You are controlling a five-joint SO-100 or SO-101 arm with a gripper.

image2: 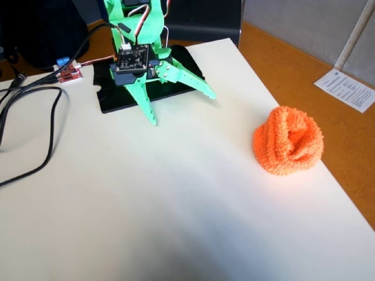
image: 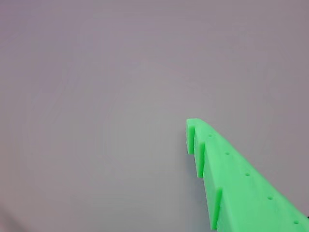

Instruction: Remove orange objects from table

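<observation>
The big white table (image2: 146,205) fills most of the fixed view, and past its right edge there is a brown wooden surface (image2: 293,64) with a sheet of paper (image2: 347,89) on it. At the far end of the table stands the green arm (image2: 137,35) on a shiny black plate (image2: 111,96), with black cables (image2: 35,117) lying to the left. The orange fuzzy lump (image2: 288,140) sits near the right edge of the table, well apart from the arm. It looks soft and bunched up. The green claw (image2: 183,108) points down near the black plate, and its two fingers are spread wide with nothing between them. In the wrist view only one green finger (image: 231,179) shows over bare table, and the lump is not in that view at all. The job now, I think, is to reach the lump. A good way would be to swing the arm toward the right side, keep the claw wide, come down over the middle of the lump, and pinch deep into the fluff so it does not slip out. A light pinch on just the top might only pull a fold.
</observation>
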